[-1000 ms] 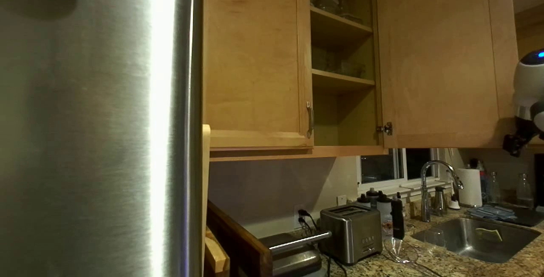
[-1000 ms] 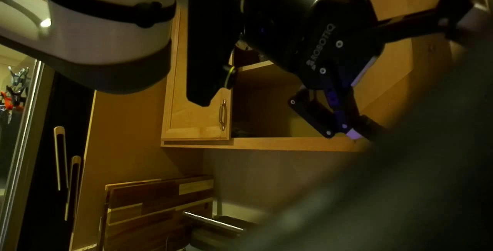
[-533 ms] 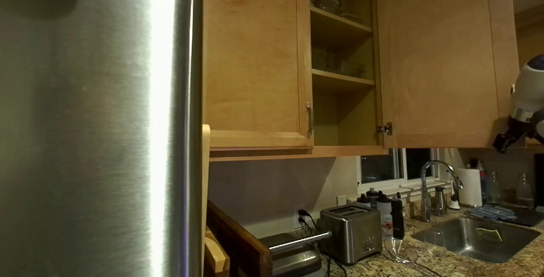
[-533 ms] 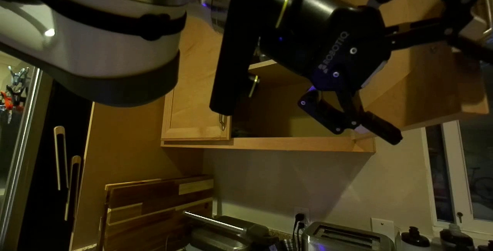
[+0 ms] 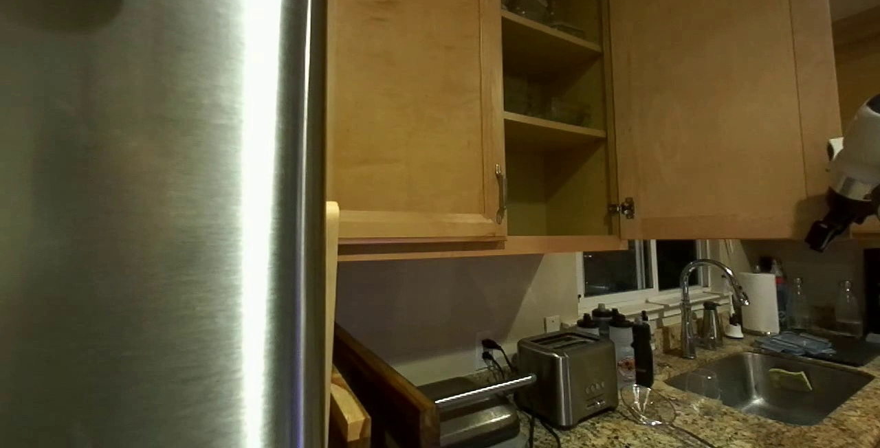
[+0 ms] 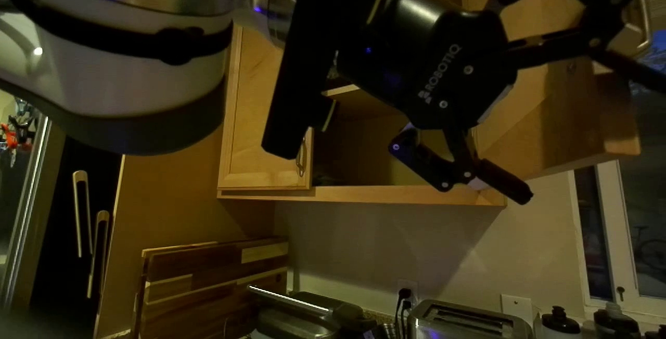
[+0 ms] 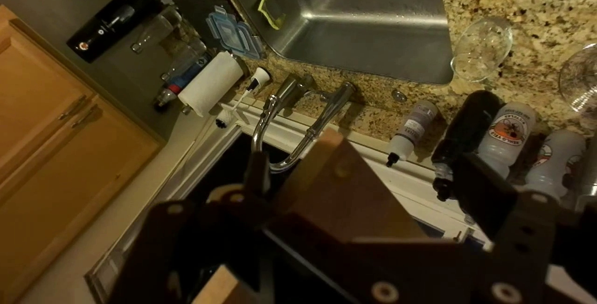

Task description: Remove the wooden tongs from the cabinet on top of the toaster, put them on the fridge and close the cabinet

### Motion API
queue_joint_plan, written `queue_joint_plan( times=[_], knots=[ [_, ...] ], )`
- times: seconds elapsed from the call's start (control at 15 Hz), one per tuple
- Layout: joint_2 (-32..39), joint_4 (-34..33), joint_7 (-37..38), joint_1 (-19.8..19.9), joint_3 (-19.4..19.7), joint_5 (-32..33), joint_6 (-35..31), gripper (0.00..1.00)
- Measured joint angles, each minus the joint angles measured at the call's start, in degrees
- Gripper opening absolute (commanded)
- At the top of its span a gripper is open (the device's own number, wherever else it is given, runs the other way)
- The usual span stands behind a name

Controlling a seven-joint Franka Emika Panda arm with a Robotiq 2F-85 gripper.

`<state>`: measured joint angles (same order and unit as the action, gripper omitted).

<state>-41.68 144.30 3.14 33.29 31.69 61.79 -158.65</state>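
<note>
Two slim, pale U-shaped pieces that look like the wooden tongs (image 6: 80, 177) hang on a dark upright face at the far left in an exterior view. The honey-coloured cabinet (image 5: 412, 91) has one door closed. Its other door (image 5: 708, 91) is swung wide, baring the shelves. My gripper (image 6: 596, 141) stands open by that door's free edge, holding nothing. In the wrist view the door's lower corner (image 7: 336, 173) shows between the spread fingers of the gripper (image 7: 368, 172); contact cannot be told. The steel toaster (image 5: 567, 383) sits on the counter. The stainless fridge (image 5: 151, 228) fills the left.
Under the open door lie a sink (image 7: 373, 47) and a tall faucet (image 7: 322, 117). Several bottles (image 7: 506, 131) and a clear glass (image 7: 482, 50) stand on the counter. Cutting boards (image 6: 213, 287) lean by a wooden side panel, near another steel appliance (image 6: 296, 323).
My open gripper has shifted slightly beside the open door. A dark blurred shape that covered the lower right of an exterior view a second ago has gone from there. The cabinet door looks unmoved.
</note>
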Motion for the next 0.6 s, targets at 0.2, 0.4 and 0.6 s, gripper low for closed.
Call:
queue_joint_plan(
  times=[0.2, 0.4, 0.6],
  knots=[
    [-3.31, 2.99, -3.40, 1.51, -1.55, 0.00, 0.46, 1.00],
    [-8.82, 7.23, -5.59, 3.02, -4.19, 0.00, 2.42, 1.00],
    [-16.06, 12.03, -7.06, 3.26, -7.61, -0.11, 6.63, 1.00]
  ],
)
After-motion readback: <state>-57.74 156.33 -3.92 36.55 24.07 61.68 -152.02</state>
